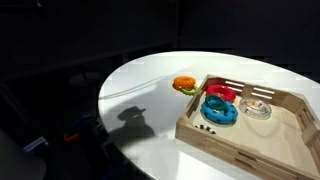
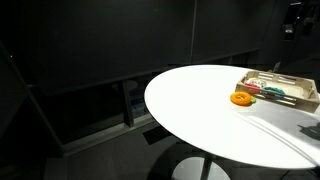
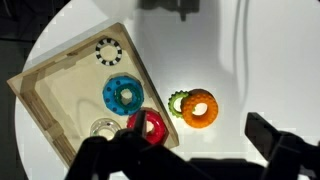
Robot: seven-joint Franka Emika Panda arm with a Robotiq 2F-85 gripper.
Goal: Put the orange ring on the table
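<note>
The orange ring [image 3: 198, 108] lies flat on the white table [image 3: 225, 50], just outside the wooden tray's edge. It rests against a small thin green ring [image 3: 177, 101]. It shows in both exterior views [image 1: 185, 85] [image 2: 240, 98]. My gripper [image 3: 200, 150] hangs high above the table, open and empty, with its dark fingers on either side below the ring in the wrist view. An exterior view shows it at the top right [image 2: 293, 20], well clear of the ring.
The light wooden tray [image 1: 240, 135] [image 3: 60, 90] holds a red ring [image 3: 148, 126], a blue ring [image 3: 123, 95], a clear ring [image 3: 102, 128] and a black-and-white ring [image 3: 107, 50]. The round table's edge [image 1: 105, 95] drops to dark floor.
</note>
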